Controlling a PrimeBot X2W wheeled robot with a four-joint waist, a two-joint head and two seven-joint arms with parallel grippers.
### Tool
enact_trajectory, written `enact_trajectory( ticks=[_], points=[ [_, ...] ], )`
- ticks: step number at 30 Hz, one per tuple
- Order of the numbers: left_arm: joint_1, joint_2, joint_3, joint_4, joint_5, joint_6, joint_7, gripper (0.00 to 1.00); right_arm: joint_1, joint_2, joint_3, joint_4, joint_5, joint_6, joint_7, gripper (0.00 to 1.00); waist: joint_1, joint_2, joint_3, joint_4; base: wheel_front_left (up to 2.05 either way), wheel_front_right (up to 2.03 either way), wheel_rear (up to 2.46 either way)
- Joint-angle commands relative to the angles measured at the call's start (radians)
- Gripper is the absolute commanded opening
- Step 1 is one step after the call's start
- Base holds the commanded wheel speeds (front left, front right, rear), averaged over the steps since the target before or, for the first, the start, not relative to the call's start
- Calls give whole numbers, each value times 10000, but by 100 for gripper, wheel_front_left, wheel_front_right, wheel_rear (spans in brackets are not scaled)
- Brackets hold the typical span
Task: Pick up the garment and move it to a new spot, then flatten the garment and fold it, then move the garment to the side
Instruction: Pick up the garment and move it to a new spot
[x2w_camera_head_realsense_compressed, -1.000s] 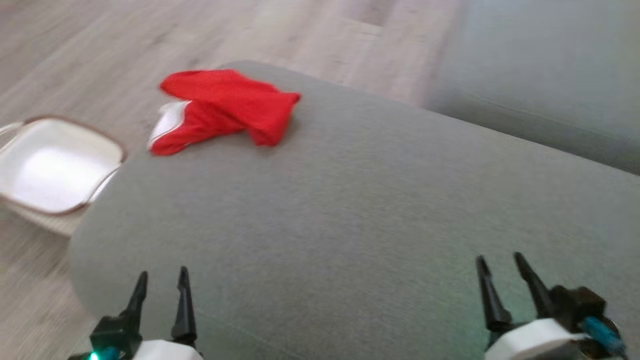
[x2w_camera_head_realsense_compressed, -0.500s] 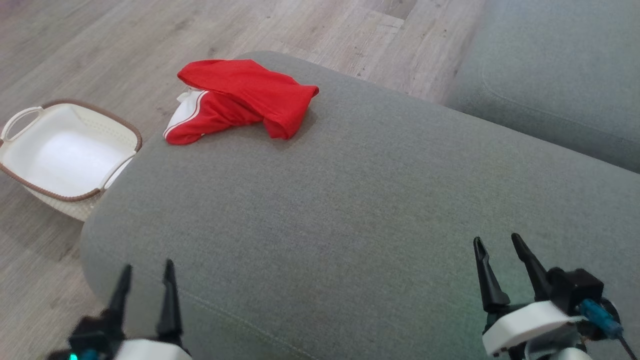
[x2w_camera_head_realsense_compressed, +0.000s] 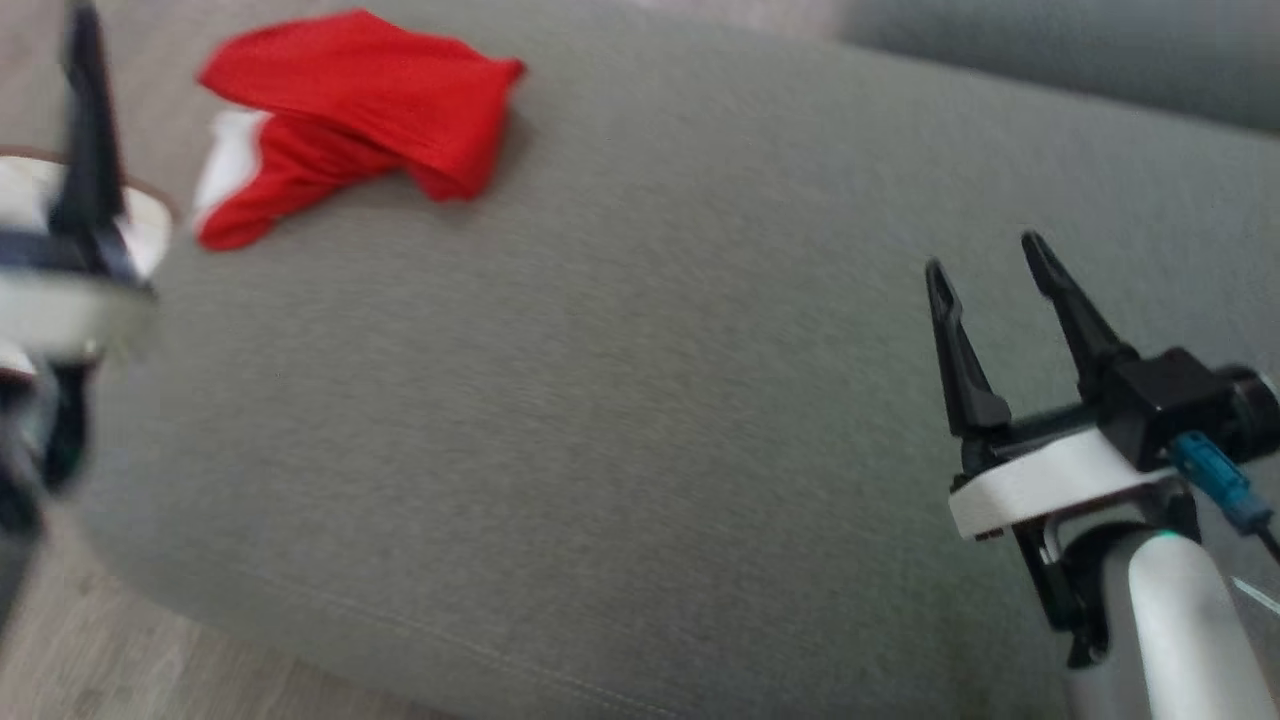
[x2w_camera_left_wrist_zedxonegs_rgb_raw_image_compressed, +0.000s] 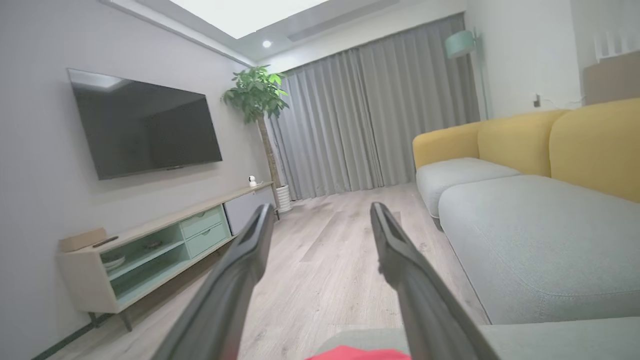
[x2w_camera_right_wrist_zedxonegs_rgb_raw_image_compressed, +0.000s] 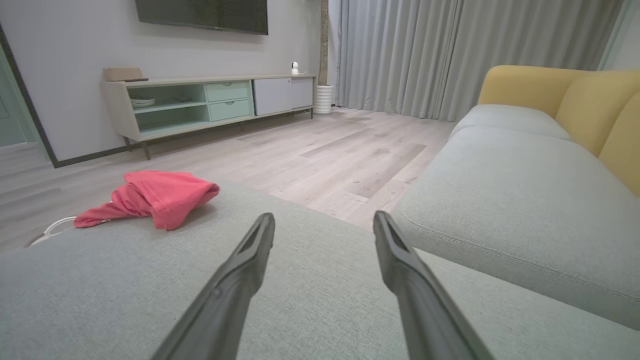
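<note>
Red garment (x2w_camera_head_realsense_compressed: 350, 110) lies crumpled near the far left end of the grey cushion (x2w_camera_head_realsense_compressed: 650, 400), its white trim blurred. The left gripper (x2w_camera_left_wrist_zedxonegs_rgb_raw_image_compressed: 320, 210), smeared and cut off in the head view, is spread empty. The right gripper (x2w_camera_head_realsense_compressed: 983, 255) is spread too, well apart from the cloth.
</note>
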Motion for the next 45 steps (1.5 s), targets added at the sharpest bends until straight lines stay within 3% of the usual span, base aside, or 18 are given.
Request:
enact_trajectory(
  ticks=[1, 7, 11, 16, 23, 30, 31, 33, 34, 45],
  points=[
    [-1015, 626, 460, 137, 59, -162, 277, 100, -331, -45, 394, -600, -122, -9, 151, 100, -4, 0, 1061, -999, 0, 0, 0],
    [-3596, 626, 92, 2682, 49, -925, 1153, 100, -546, -45, 888, -1563, -498, -9, 651, 100, -4, 0, 2111, -1924, 0, 0, 0],
    [-4489, 174, -49, 4730, -300, -1182, 1591, 100, -507, -45, 855, -2030, -750, -9, 923, 100, -4, 0, 2743, -2335, 0, 0, 0],
    [-4833, -140, -214, 6592, -527, -1511, 1733, 100, -473, -45, 700, -2468, -958, -9, 1064, 100, -4, 0, 3436, -2651, 0, 0, 0],
    [-4860, -745, -565, 8194, -874, -2155, 1899, 100, -430, -45, 461, -2636, -1115, -9, 1055, 100, -4, 0, 4024, -2644, 0, 0, 0],
    [-4871, -779, -962, 9211, -794, -2401, 2454, 100, -505, -45, 406, -2555, -1121, -9, 1003, 100, -4, 0, 4103, -2579, 0, 0, 0],
    [-4892, -758, -999, 9341, -774, -2425, 2486, 85, -522, -45, 410, -2533, -1111, -9, 996, 100, -4, 0, 4101, -2574, 0, 0, 0],
    [-4947, -724, -1039, 9552, -737, -2464, 2433, 15, -544, -45, 402, -2487, -1095, -9, 975, 100, -4, 0, 4084, -2561, 0, 0, 0],
    [-4974, -698, -1074, 9618, -674, -2466, 2333, 0, -554, -45, 392, -2463, -1086, -9, 963, 100, -4, 0, 4068, -2555, 0, 0, 0],
    [-5506, -368, -1181, 9977, -232, -2503, 1040, 0, -554, -45, 160, -1942, -891, -9, 671, 100, -4, 0, 3250, -2504, 0, 0, 0]
  ],
)
